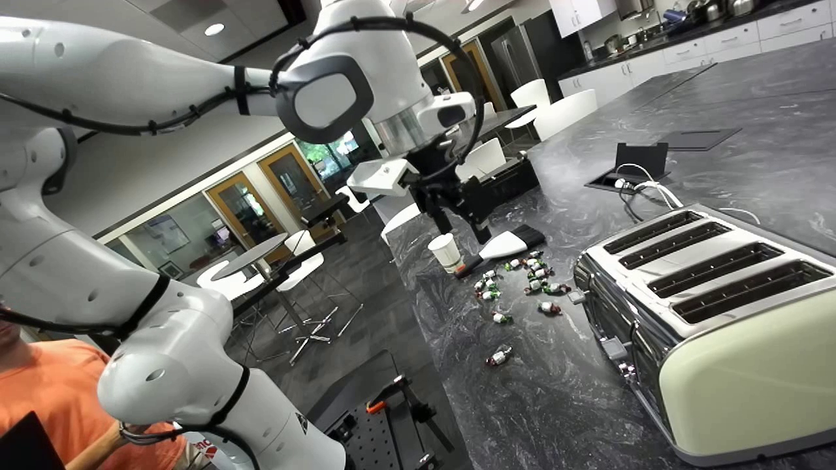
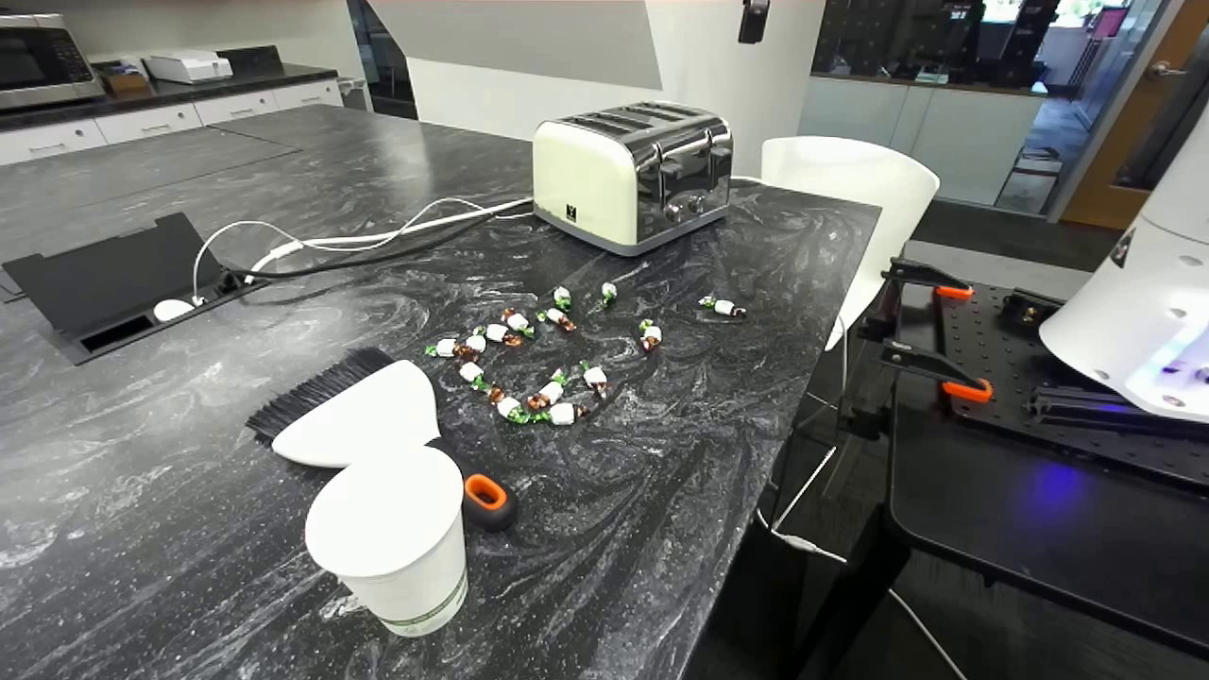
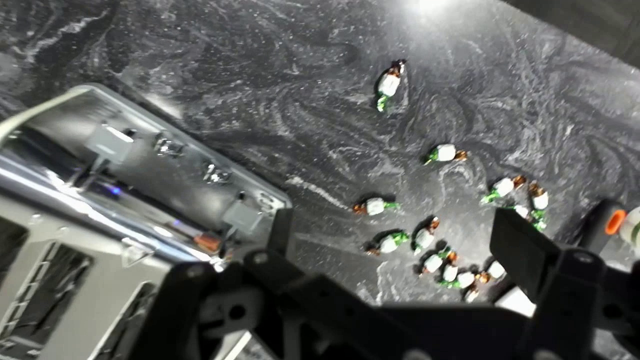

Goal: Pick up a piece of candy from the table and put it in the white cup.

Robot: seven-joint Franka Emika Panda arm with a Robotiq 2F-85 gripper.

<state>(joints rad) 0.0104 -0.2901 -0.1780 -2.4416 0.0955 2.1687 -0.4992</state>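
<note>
- The gripper [image 3: 392, 215] hangs over the table [image 3: 320, 120], spread wide, empty.
- In an exterior view, from the candies [image 2: 551, 393]: white cup [image 2: 413, 581] at seven o'clock, toaster [image 2: 631, 179] at one.

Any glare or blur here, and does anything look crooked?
Wrist view: glare on the table, toaster slightly soft, fingers nearly black. In an exterior view, the white cup looks washed out on top; in an exterior view, the doors lean.
</note>
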